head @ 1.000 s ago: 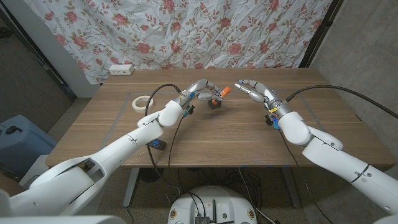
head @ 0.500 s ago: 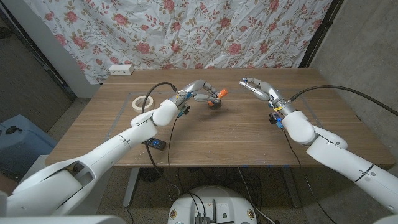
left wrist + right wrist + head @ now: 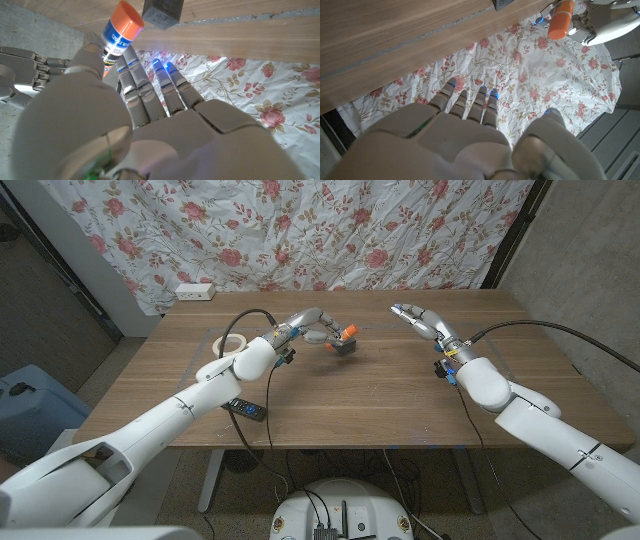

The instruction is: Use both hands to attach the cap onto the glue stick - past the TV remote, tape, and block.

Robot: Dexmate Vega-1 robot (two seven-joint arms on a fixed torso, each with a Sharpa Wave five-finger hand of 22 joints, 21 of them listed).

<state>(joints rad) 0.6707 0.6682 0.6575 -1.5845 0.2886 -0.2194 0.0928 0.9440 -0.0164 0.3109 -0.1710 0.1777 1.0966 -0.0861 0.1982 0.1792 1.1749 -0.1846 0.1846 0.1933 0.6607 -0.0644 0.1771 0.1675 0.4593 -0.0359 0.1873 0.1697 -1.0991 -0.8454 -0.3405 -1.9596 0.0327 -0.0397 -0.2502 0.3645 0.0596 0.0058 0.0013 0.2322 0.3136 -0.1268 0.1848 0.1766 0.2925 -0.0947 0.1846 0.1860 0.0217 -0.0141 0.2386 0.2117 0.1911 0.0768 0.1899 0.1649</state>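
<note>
My left hand holds the glue stick over the middle of the table's far half, just above a small dark block. In the left wrist view the stick is pinched between thumb and fingers, its orange cap seated on the end, with the block close beside it. My right hand hovers to the right of the stick, apart from it, fingers spread and holding nothing. The right wrist view looks over that hand to the capped stick in the left hand.
A roll of white tape lies at the table's left. A black TV remote lies near the front edge under my left arm. A white power strip sits at the far left corner. Black cables trail along both arms.
My right hand has drawn back to the right, away from the stick's cap end. My left hand has shifted slightly left with the glue stick, closer over the block.
</note>
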